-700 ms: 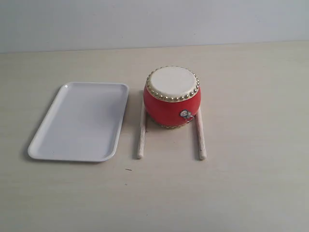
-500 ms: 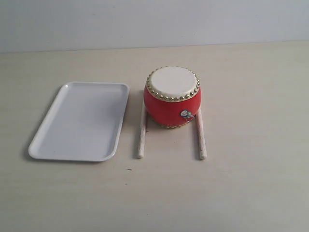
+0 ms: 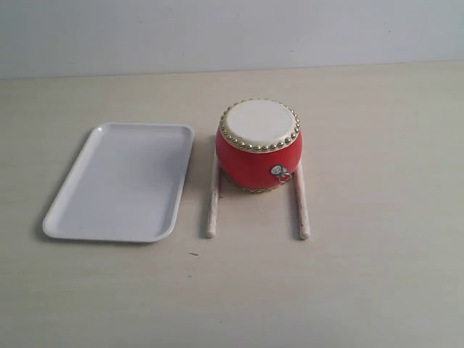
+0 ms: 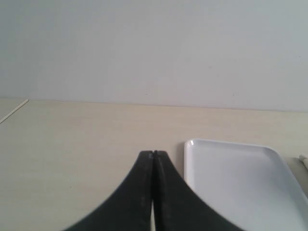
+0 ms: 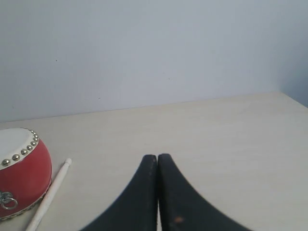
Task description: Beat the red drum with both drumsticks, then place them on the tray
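One red drum [image 3: 259, 148] stands upright near the middle of the worktop [image 3: 377, 217], cream skin facing up and ringed with gold studs. A small metal ring [image 3: 279, 172] hangs on the side of the drum that faces the exterior camera.

Two drumsticks lie flat on the worktop, one on each side of the drum and roughly parallel. The tray-side drumstick [image 3: 213, 203] runs from beside the drum's base toward the camera. The other drumstick [image 3: 301, 203] does the same on the opposite side. Each lies close against the drum's base; whether they touch it cannot be told.

One white tray [image 3: 119, 181] sits flat just beside the tray-side drumstick, apart from it, with nothing lying in it.

Neither of the two arms shows in the exterior view. In the left wrist view the left tool [image 4: 153, 155] has its two black fingers pressed together with nothing between them. It is above bare worktop, with a corner of the tray just beside it. In the right wrist view the right tool [image 5: 157, 158] is likewise pressed together and holds nothing. It is above the worktop, with the drum and one drumstick off to one side, well apart from it. A plain pale wall [image 3: 232, 32] rises behind the worktop.
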`<control>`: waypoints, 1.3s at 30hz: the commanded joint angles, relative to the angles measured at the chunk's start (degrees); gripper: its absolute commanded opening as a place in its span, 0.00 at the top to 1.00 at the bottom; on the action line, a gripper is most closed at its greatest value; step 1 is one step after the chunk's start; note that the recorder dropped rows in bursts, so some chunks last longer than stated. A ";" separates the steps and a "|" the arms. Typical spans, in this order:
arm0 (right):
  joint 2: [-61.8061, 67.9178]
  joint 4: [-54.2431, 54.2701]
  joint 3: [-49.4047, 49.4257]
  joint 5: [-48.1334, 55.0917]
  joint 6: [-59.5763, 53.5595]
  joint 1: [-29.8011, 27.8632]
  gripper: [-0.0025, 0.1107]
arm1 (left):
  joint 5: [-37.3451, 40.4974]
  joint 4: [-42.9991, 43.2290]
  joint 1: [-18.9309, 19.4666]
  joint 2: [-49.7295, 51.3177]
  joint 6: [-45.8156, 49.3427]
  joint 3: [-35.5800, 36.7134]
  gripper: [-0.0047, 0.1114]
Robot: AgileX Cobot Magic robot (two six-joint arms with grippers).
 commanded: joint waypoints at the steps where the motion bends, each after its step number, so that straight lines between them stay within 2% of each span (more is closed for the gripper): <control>1: -0.36 -0.14 0.25 -0.14 -0.08 0.23 0.98 | -0.52 0.27 -0.25 -0.38 -0.07 0.15 0.96; 12: -0.36 -0.14 0.25 -0.14 -0.08 0.23 0.98 | -0.52 0.60 -0.25 -0.38 -0.28 0.15 0.96; 17: -0.36 -0.14 0.25 -0.14 -0.08 0.23 0.98 | -0.52 -11.31 -0.25 -0.38 -19.24 0.15 0.96; 24: -0.36 0.12 0.25 -0.14 -0.08 0.23 0.98 | -1.54 -16.98 -0.25 -0.38 -31.55 0.15 0.96; 28: -0.36 0.12 0.25 -0.14 -0.08 0.23 0.98 | -7.67 -21.80 -0.25 -0.38 -32.35 0.15 0.96; 31: -0.36 0.12 0.25 -0.14 -0.08 0.23 0.98 | -15.47 -27.69 -0.25 -0.38 -36.81 0.15 0.96; 35: -0.36 0.12 0.25 -0.14 -0.08 0.23 0.98 | -18.00 -27.92 -0.25 -0.38 -38.51 -1.39 0.96; 39: -0.36 0.12 0.25 -0.14 -0.08 0.23 0.98 | -18.04 -23.57 -0.25 4.03 -30.48 -9.43 0.96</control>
